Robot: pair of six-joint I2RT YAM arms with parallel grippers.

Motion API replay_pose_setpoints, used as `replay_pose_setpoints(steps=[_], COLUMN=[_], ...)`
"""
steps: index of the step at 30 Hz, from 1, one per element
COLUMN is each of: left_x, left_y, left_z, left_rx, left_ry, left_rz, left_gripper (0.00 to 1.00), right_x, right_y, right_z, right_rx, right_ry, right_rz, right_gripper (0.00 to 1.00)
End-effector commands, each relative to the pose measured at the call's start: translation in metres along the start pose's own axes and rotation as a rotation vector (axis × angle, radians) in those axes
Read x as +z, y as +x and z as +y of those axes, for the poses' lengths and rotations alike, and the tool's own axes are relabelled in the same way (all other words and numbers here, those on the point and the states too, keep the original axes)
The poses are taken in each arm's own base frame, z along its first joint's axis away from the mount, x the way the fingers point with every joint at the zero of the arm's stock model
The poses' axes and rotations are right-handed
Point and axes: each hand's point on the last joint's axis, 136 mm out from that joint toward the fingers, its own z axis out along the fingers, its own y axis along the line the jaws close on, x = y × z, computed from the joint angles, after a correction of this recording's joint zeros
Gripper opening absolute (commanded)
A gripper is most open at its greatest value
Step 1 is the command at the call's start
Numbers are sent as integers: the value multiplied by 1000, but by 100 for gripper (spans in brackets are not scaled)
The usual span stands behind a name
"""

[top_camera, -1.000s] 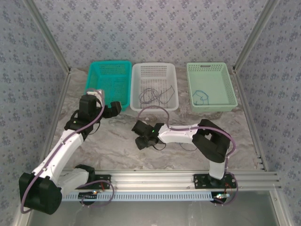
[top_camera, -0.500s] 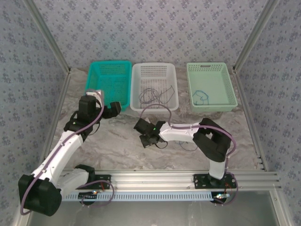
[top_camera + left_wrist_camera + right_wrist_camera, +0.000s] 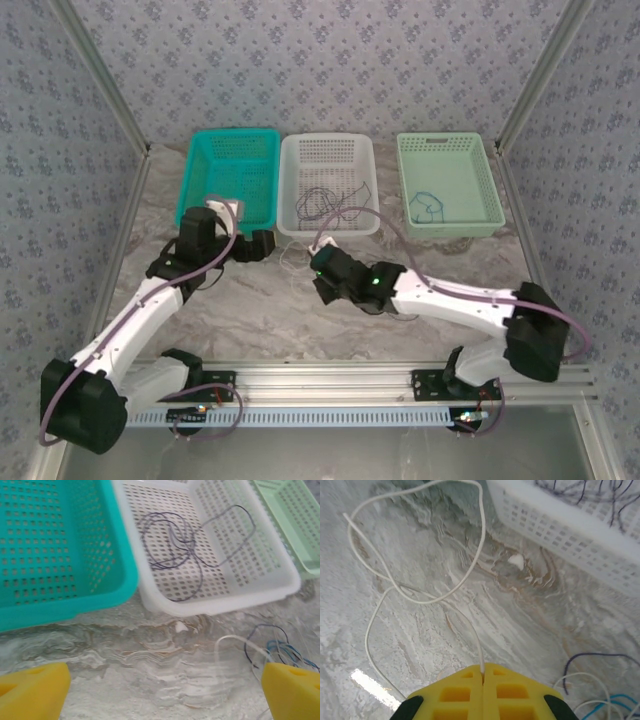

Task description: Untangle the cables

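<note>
Just before the white basket (image 3: 580, 530), the right pincer (image 3: 482, 677) is clamped on a whitish cable (image 3: 482, 530) that loops across the tabletop (image 3: 420, 645). Near it the left pincer (image 3: 162, 690) hangs spread wide apart, holding nothing. A dark cable (image 3: 172, 545) lies coiled inside the basket.

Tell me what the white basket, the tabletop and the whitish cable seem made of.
White basket: likely moulded plastic, semi-gloss, with regular rows of holes and a rounded rim.
Tabletop: marble-look veining, glossy where light glares off it; whether stone or printed laminate is unclear.
Whitish cable: thin and smooth, probably plastic-sheathed wire, holding loose springy loops.
</note>
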Motion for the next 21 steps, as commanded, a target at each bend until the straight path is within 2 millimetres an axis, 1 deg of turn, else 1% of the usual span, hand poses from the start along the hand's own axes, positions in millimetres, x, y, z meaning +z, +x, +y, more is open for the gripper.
replay_pose_setpoints(steps=[1, 3, 6, 9, 13, 18, 21], left_x=[-2, -4, -4, -1, 6, 13, 14], left_y=[-5, -7, -8, -3, 6, 17, 25], left_z=[-26, -35, -32, -33, -52, -72, -91], left_rx=[76, 89, 87, 77, 73, 122, 156], left_ry=[121, 163, 143, 156, 286, 403, 486], left_rz=[-36, -54, -60, -37, 22, 94, 138], left_gripper=[98, 98, 98, 97, 92, 86, 84], right_x=[-12, -18, -26, -35, -45, -53, -56], right_y=[-2, 0, 4, 7, 9, 10, 10], right_z=[-10, -13, -17, -24, -29, -26, -23], right_rx=[-66, -104, -153, -200, -231, -269, -284], right_ry=[16, 17, 13, 20, 8, -42, -63], right_rz=[-37, -38, -50, -68, -83, -100, -101], right_gripper=[0, 0, 0, 0, 0, 0, 0])
